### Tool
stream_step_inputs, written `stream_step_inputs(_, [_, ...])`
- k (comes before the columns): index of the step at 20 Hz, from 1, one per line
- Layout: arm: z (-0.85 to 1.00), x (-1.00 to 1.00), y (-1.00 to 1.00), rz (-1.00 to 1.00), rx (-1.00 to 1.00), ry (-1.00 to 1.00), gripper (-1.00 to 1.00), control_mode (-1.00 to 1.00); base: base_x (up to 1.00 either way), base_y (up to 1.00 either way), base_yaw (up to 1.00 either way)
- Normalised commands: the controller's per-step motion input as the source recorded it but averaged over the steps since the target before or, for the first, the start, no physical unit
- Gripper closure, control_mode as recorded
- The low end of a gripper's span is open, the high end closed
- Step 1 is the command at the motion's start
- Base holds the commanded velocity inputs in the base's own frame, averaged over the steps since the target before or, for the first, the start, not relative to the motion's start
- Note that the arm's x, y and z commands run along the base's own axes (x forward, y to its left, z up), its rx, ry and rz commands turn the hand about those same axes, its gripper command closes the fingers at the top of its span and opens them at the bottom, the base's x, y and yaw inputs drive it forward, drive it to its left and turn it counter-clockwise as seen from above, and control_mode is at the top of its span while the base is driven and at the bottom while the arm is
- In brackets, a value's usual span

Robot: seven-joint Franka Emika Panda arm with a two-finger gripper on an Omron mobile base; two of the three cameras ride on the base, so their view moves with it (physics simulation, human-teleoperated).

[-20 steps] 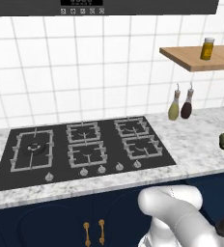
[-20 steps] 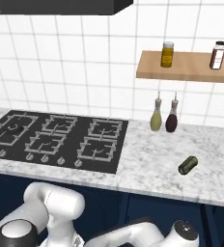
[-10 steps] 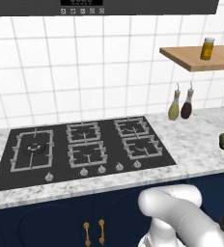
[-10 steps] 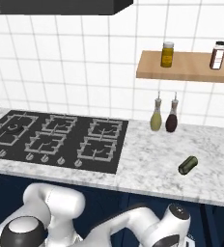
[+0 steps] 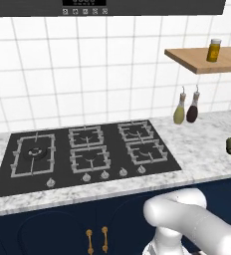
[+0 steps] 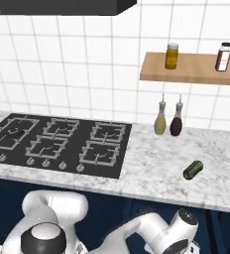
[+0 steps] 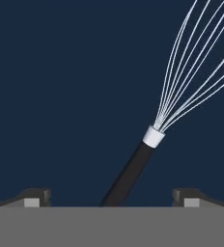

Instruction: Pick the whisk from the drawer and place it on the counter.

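Hand view: the whisk (image 7: pixel 150 144) is being framed just ahead of the end effector (image 7: pixel 111 198), its black handle running down between the two spread fingertips (image 7: pixel 35 197) and its silver wire loops fanning up to the right. The handle is being straddled, not yet pinched, so the end effector is being kept apart, presumably to be closed on the thin stick. The navy drawer (image 7: pixel 61 87) floor is being seen behind the whisk, which is lying inside it. Above the end effector, the marbled tabletop (image 6: pixel 161 168) is being left as the likely set-down place, beside an olive-green object (image 6: pixel 193 169).
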Motion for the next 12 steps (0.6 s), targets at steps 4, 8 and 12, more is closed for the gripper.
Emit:
stream_step_inputs(4, [-0.48, 0.0, -0.03, 0.0, 0.0, -0.02, -1.0, -1.0, 0.0, 0.0, 0.0])
stream_step_inputs(8, [-0.34, 0.0, -0.07, 0.0, 0.0, -0.01, -1.0, -1.0, 0.0, 0.0, 0.0])
stream_step_inputs(12, [-0.35, 0.0, -0.06, 0.0, 0.0, 0.0, -1.0, -1.0, 0.0, 0.0, 0.0])
